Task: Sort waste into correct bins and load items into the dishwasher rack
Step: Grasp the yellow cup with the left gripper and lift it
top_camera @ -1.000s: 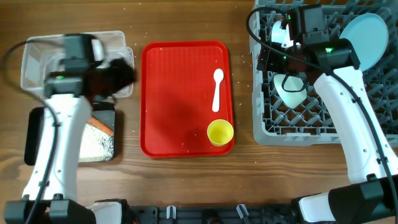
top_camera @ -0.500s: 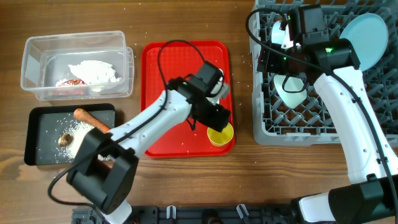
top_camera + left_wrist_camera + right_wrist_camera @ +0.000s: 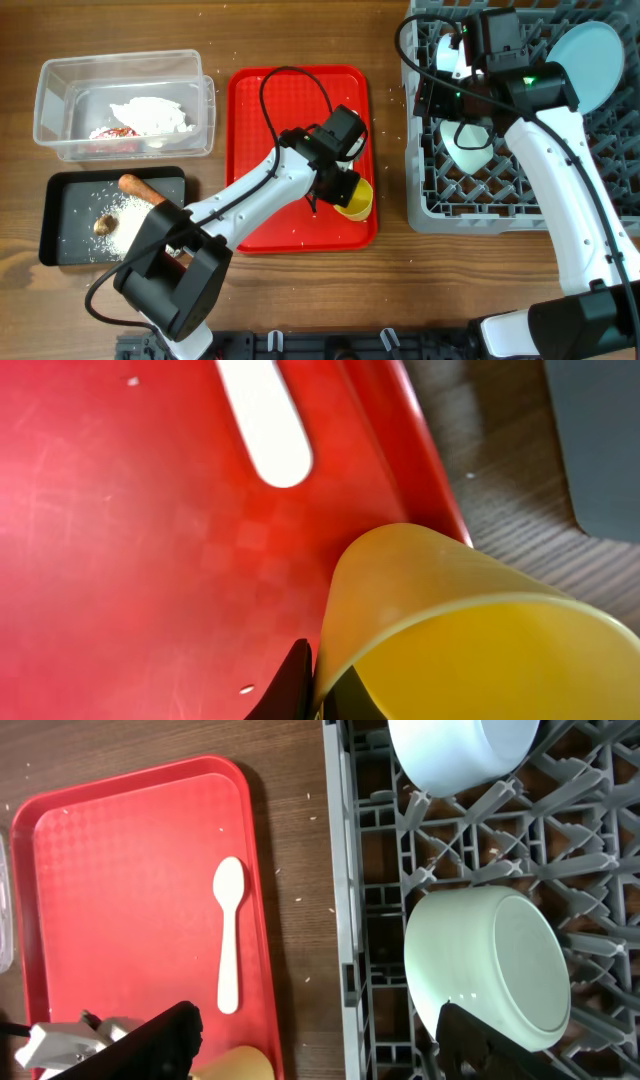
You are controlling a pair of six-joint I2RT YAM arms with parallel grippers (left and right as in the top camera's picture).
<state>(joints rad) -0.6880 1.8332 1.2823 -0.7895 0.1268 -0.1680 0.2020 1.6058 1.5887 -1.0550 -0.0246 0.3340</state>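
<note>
The small yellow cup [image 3: 356,200] sits at the red tray's right front corner, and my left gripper [image 3: 340,186] is shut on its rim. In the left wrist view one finger [image 3: 296,682] is outside the cup [image 3: 480,650] wall and the other is inside, gripper [image 3: 318,682]. The white spoon [image 3: 229,935] lies on the tray behind it. My right gripper [image 3: 320,1050] hangs open over the dishwasher rack's [image 3: 600,200] left side, holding nothing. The rack holds two pale bowls [image 3: 490,965] [image 3: 460,750] and the blue plate [image 3: 590,65].
The clear tub [image 3: 50,110] at back left holds a white napkin [image 3: 150,112] and a red-and-white wrapper [image 3: 112,131]. The black tray [image 3: 55,225] in front of it holds a carrot stick [image 3: 140,187], rice grains [image 3: 125,215] and a brown lump [image 3: 103,224]. The red serving tray [image 3: 270,130] lies mid-table.
My left arm swung from over the bins to the red tray, reached the yellow cup and shut on its rim. The right arm has not moved.
</note>
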